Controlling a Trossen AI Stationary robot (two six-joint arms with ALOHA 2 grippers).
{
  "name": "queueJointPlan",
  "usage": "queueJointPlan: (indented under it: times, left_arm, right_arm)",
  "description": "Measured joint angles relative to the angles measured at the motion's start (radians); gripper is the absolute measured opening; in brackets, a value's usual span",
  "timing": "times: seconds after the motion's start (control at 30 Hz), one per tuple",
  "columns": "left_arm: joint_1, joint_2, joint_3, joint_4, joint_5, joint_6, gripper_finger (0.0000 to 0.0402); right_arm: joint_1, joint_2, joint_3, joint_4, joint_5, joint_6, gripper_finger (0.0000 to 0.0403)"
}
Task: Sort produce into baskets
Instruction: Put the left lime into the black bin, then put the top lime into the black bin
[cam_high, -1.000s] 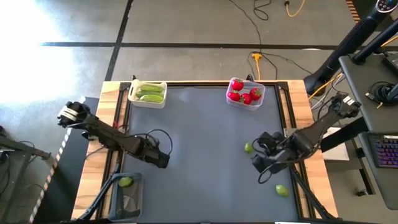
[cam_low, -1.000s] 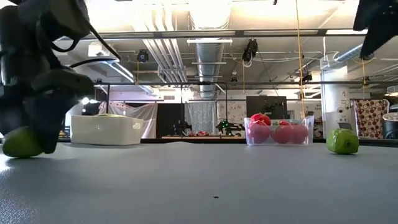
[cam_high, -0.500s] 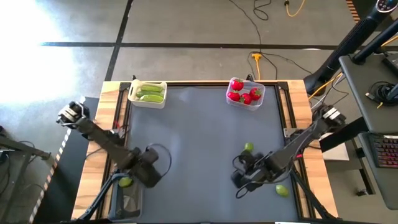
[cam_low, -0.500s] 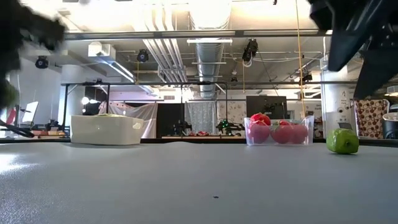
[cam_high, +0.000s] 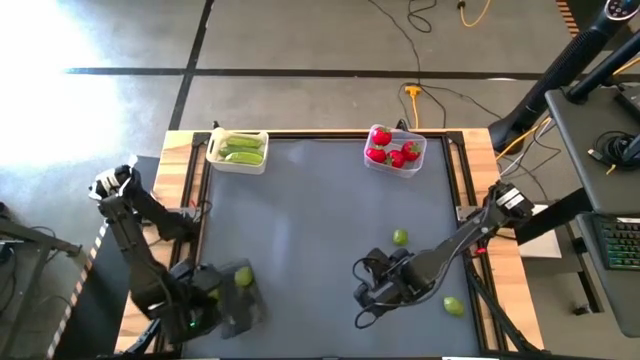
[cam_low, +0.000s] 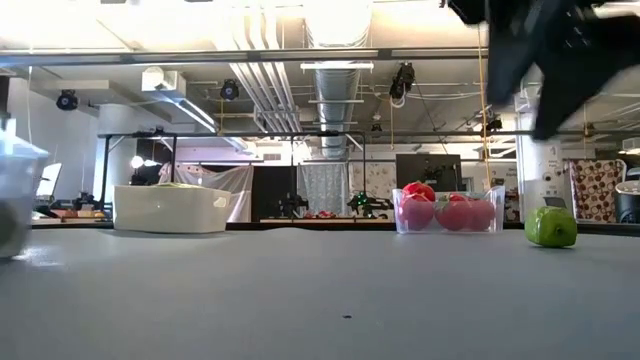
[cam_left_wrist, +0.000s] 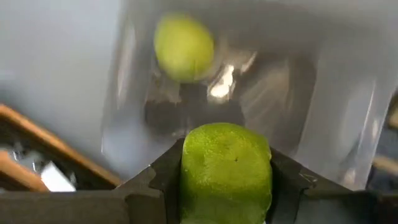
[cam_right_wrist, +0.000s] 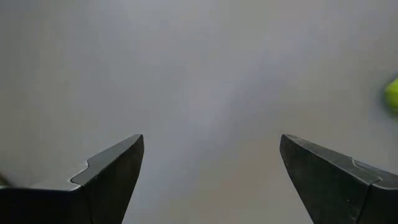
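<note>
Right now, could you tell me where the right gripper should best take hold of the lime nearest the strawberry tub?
Probably across the lime's widest middle, coming straight down: it is round, lies free on the mat, and the open right gripper has clear space around it.

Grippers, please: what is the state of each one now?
Left gripper: shut on a round lime-green fruit.
Right gripper: open, holding nothing.
</note>
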Motion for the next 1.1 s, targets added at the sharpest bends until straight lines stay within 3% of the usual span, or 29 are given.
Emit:
queueJointPlan:
  times: [0.2, 0.4, 0.63, 0.77, 0.9, 1.1]
  left_arm:
    - [0.031, 0.001, -0.082, 0.138, -0.024, 0.003, 0.0134]
    - [0.160, 0.002, -0.192, 0.241, -0.075, 0.039, 0.0139]
    - [0.213, 0.002, -0.294, 0.252, 0.035, 0.043, 0.0229]
    - [0.209, -0.001, -0.308, 0.247, 0.058, 0.032, 0.0271]
    - [0.209, -0.017, -0.288, 0.211, 0.056, 0.028, 0.0293]
    - [0.190, -0.049, -0.186, 0.105, 0.023, 0.028, 0.0299]
  right_arm:
    - [-0.012, -0.008, 0.128, -0.170, 0.009, -0.057, 0.0368]
    - [-0.012, -0.010, 0.188, -0.273, 0.001, -0.067, 0.0368]
    - [-0.096, -0.027, 0.168, -0.624, -0.102, 0.034, 0.0368]
    - [-0.220, -0.081, 0.036, -0.507, -0.110, 0.013, 0.0368]
    - [-0.342, -0.133, -0.137, -0.370, -0.140, 0.093, 0.0368]
    - [-0.391, -0.164, -0.317, -0.196, -0.200, 0.174, 0.0368]
